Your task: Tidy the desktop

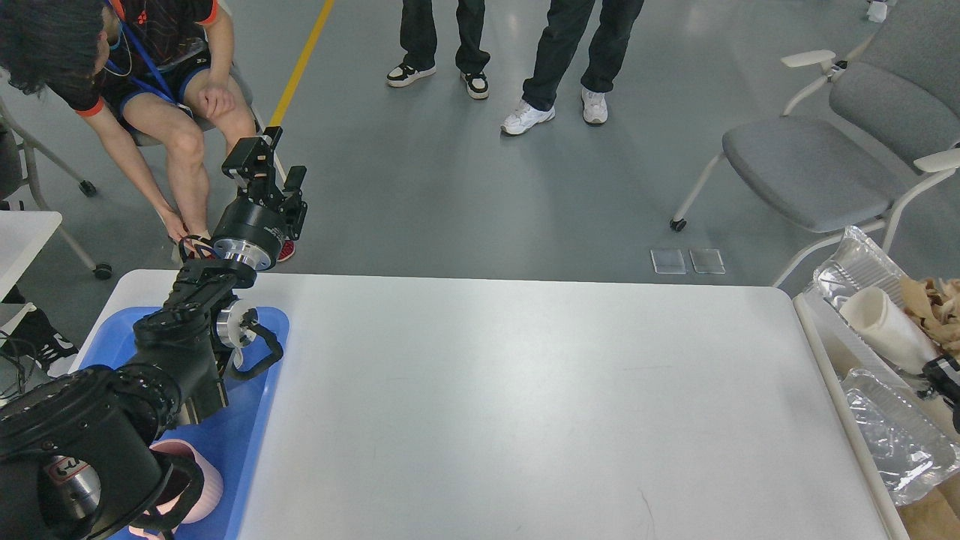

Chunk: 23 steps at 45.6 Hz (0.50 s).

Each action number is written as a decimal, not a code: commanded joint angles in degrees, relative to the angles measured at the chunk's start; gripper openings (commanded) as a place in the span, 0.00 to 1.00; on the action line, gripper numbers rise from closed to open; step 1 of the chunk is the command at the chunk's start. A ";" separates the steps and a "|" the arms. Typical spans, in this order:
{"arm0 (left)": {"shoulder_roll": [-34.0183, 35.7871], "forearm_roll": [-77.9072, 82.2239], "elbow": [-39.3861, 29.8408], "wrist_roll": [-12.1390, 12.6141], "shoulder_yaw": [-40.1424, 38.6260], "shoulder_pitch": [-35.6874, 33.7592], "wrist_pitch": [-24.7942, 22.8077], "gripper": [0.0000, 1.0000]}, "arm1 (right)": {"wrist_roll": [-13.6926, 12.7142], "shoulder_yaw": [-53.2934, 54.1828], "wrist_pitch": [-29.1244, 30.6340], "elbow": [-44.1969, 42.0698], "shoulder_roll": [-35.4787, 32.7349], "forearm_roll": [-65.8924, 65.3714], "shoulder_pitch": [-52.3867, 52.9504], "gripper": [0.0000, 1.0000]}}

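Note:
The white desktop (pixel 525 390) fills the middle of the head view. My left gripper (pixel 270 169) is raised past the table's far left corner, open and empty. My right gripper (pixel 941 373) shows only as a dark tip at the right edge. It is shut on the rim of a foil tray (pixel 851 266), which tilts over the bin beside the table. In the foil tray lie a white paper cup (pixel 885 326) and crumpled brown paper (pixel 934 300).
A blue tray (pixel 259 420) at the front left holds a pink cup (pixel 199 484) under my left arm. A white-rimmed bin (pixel 825 360) with a crinkled piece of clear plastic in it stands at the table's right end. Grey chairs (pixel 802 165) and people stand beyond the table.

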 commanded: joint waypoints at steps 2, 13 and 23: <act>-0.44 0.01 0.00 0.00 -0.01 -0.05 0.00 0.73 | -1.69 1.39 -0.05 -0.69 -0.14 1.02 -4.38 0.04; -0.97 0.01 0.00 0.00 -0.01 -0.14 0.17 0.73 | -5.82 6.48 -0.05 -2.54 0.30 0.94 -7.19 0.08; -1.06 0.01 0.00 0.00 -0.01 -0.23 0.17 0.74 | -7.23 9.04 -0.23 -2.54 0.48 1.29 -9.39 0.40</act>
